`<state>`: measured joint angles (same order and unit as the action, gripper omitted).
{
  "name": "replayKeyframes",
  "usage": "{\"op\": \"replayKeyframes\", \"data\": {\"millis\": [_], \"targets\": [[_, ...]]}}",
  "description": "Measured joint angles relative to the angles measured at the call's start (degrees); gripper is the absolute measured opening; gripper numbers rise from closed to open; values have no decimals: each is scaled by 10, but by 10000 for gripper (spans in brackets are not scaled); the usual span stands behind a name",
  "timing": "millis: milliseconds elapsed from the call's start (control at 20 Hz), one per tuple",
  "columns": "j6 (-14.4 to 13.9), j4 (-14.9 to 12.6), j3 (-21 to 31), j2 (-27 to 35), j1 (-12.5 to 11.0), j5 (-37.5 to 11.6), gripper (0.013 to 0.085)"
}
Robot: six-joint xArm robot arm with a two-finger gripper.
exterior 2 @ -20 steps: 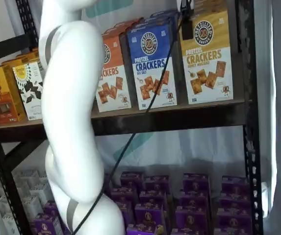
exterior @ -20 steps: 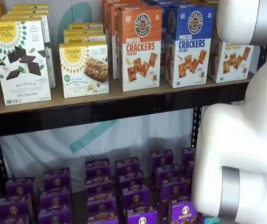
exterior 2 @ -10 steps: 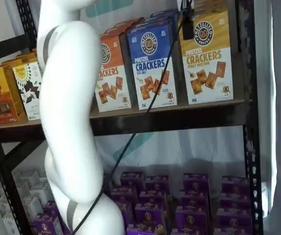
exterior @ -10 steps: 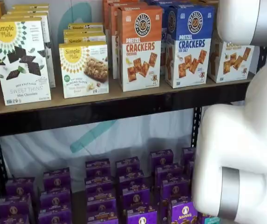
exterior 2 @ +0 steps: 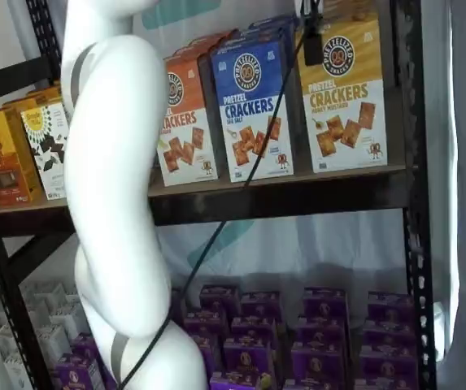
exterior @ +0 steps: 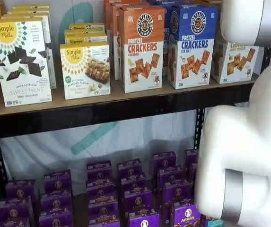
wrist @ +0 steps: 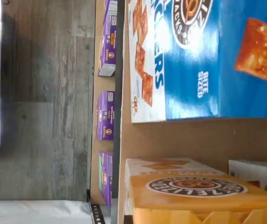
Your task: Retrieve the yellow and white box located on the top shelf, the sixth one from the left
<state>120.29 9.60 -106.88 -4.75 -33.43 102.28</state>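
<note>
The yellow and white box (exterior 2: 342, 106) stands upright at the right end of the top shelf (exterior 2: 298, 195), beside the rack's right post. In a shelf view it (exterior: 234, 61) is partly hidden behind my white arm. The wrist view shows its mustard top with the round logo (wrist: 198, 196) close by, on the tan shelf board (wrist: 180, 137). My gripper (exterior 2: 312, 36) shows only as a black finger with a cable hanging from the top edge, in front of the box's upper left corner. I cannot tell whether it is open or shut.
A blue-topped cracker box (exterior 2: 253, 106) stands just left of the yellow one, with an orange-topped one (exterior 2: 184, 122) further left. Simple Mills boxes (exterior: 21, 61) fill the shelf's left part. Small purple boxes (exterior: 126, 194) sit on the lower level. My arm (exterior: 249, 142) covers the right side.
My arm has shifted slightly and the black finger has edged a little towards the yellow box. The boxes on the shelf have not moved.
</note>
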Motion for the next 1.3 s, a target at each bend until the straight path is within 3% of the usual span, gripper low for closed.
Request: {"op": "replayKeyframes", "data": {"millis": [800,1300], "targets": [[18,3,17,-28,-22,22,610],[36,8,70,-94,-46,53,610]]}}
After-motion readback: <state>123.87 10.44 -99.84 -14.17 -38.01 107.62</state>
